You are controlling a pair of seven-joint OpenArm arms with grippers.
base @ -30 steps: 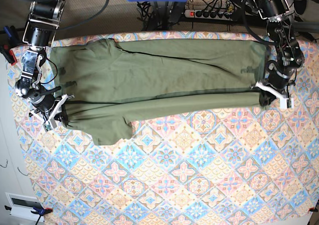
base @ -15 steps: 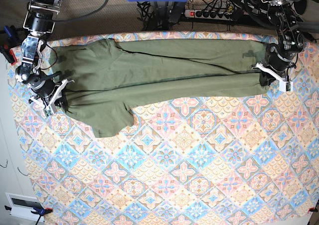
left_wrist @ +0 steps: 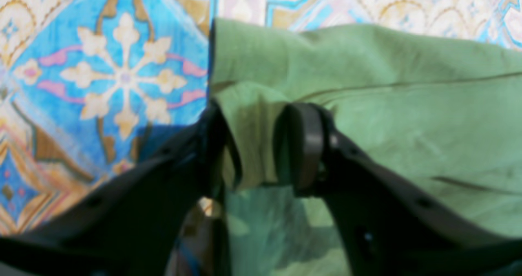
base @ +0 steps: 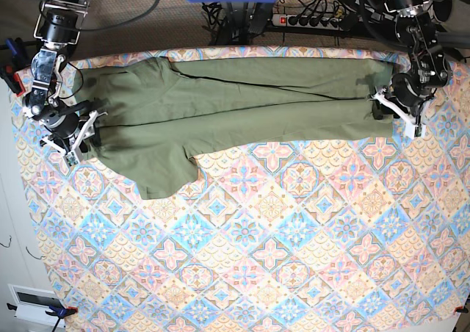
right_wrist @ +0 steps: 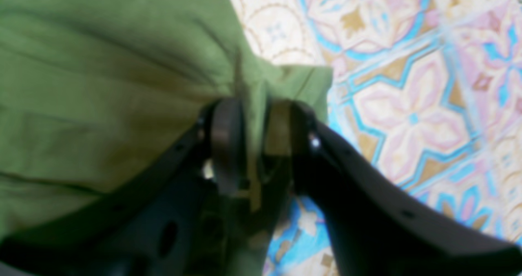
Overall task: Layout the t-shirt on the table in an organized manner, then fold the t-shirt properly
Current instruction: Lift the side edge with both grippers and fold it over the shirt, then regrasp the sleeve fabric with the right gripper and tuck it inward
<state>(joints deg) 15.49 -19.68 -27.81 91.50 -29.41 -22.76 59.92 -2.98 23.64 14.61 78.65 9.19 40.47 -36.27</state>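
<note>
While both jaws stand parted around the plain olive-green cotton t-shirt (base: 235,112), left gripper (left_wrist: 261,145) and right gripper (right_wrist: 255,141) (fabric between pads) risk dragging hems askew at frame edges.

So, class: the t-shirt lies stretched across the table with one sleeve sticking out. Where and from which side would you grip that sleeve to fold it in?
Probably at the free hem of the sleeve, the corner pointing away from the arms. It lies flat on the table, clear of the t-shirt body, so a claw could come from the open side and lift the edge.
</note>
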